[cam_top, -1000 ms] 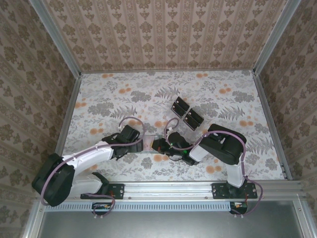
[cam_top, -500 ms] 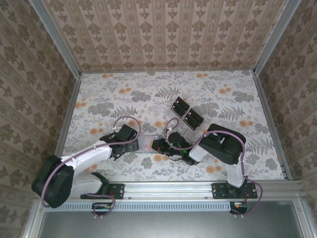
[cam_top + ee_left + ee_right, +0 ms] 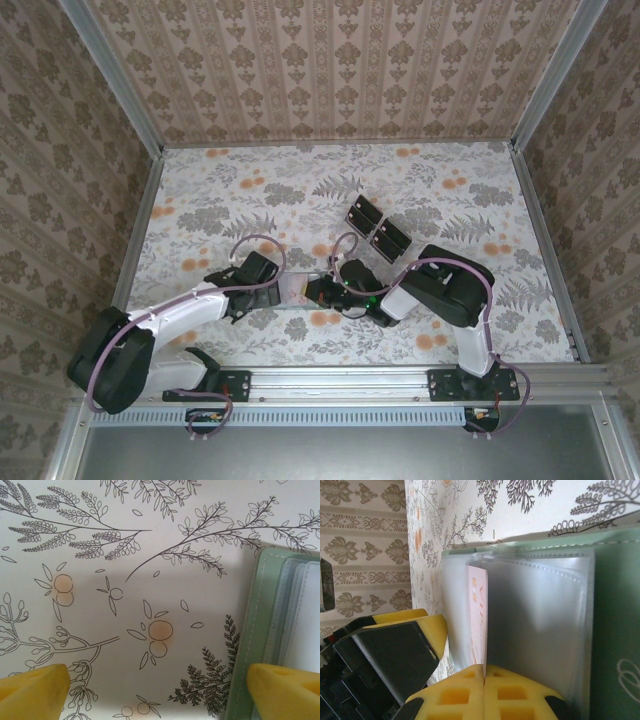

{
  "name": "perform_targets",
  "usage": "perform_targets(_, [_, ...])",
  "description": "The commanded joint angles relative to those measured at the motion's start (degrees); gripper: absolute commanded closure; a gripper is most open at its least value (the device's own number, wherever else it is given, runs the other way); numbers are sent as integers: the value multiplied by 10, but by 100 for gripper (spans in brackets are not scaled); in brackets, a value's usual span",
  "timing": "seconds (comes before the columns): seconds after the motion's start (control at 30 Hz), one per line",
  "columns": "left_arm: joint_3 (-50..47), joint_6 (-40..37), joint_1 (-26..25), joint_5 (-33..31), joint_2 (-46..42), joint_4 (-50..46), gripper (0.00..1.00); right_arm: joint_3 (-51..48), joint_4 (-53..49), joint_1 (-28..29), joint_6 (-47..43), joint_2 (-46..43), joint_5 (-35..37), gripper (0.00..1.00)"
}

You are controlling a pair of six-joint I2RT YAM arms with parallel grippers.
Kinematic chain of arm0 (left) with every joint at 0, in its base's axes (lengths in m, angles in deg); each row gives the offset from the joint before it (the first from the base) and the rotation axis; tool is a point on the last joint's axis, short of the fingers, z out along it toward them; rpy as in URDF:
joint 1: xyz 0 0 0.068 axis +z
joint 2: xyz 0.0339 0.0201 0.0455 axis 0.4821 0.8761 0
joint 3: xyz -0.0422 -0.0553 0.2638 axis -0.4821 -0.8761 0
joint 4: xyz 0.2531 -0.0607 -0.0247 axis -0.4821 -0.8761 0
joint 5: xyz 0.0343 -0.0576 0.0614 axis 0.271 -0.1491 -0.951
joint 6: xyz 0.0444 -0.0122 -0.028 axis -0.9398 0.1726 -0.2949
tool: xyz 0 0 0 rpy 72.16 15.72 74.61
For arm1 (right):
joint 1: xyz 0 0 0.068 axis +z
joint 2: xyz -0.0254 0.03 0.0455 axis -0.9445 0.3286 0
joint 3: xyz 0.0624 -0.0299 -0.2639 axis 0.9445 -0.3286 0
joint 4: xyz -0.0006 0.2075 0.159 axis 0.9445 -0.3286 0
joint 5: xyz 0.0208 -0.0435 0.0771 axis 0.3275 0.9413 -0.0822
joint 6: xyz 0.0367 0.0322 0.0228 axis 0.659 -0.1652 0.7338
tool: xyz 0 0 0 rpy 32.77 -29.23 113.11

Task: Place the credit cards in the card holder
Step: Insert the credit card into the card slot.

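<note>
Sage-green card holder (image 3: 297,289) lies on the flowered table (image 3: 450,190) in the overhead view, near the front edge and between my two grippers. Left gripper (image 3: 275,286) is at its left side and right gripper (image 3: 316,291) at its right, both arms bent inward from their bases. Clear stand with black blocks (image 3: 378,228) sits well apart, farther back and to the right. Jaw detail is too small to read from up there. Left wrist view: my left gripper (image 3: 157,692) stands spread wide, with nothing but printed cloth between the yellow fingertips (image 3: 32,690). One tip is over bare table. The other overlaps the stitched green edge of the card holder (image 3: 257,630); I cannot tell whether it touches. The holder is open, clear sleeves (image 3: 300,610) fanned inside the cover. Right wrist view: my right gripper (image 3: 484,672) is pressed together, its yellow fingers (image 3: 455,695) pinching the near end of a pale pink credit card (image 3: 477,615) seen edge-on. The card's far end is tucked among the clear sleeves of the card holder (image 3: 540,620), with the green cover along the right side of the frame. The left gripper's yellow pad and black body show at lower left, just beside the outermost sleeve.
</note>
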Motion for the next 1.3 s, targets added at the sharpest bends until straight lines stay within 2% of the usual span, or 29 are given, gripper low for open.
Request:
perform_targets(0.0, [-6,8,4,4,3,-1,0,4,-106,2,-22,28,-29,100])
perform_targets(0.27, [2,7,3,5,-3,-7,0,40,-179,0,-51,21,-44,100])
perform_targets(0.5, [14,-1,15,-3,-18,-25,0,74,-296,-5,-107,-34,-40,70])
perform_targets(0.63, [13,-2,29,-3,-23,-31,0,109,-398,-6,-160,-72,-28,59])
perform_targets(0.73, [11,0,37,-4,-24,-32,0,138,-472,-6,-201,-96,-10,54])
perform_targets(0.97, [-4,16,50,-11,-25,-31,0,194,-598,-6,-271,-121,43,56])
perform_targets(1.07, [-8,24,53,-10,-23,-23,0,209,-628,-6,-288,-120,64,62])
perform_targets(1.27, [-7,31,53,-10,-10,-21,0,236,-654,-7,-307,-96,88,83])
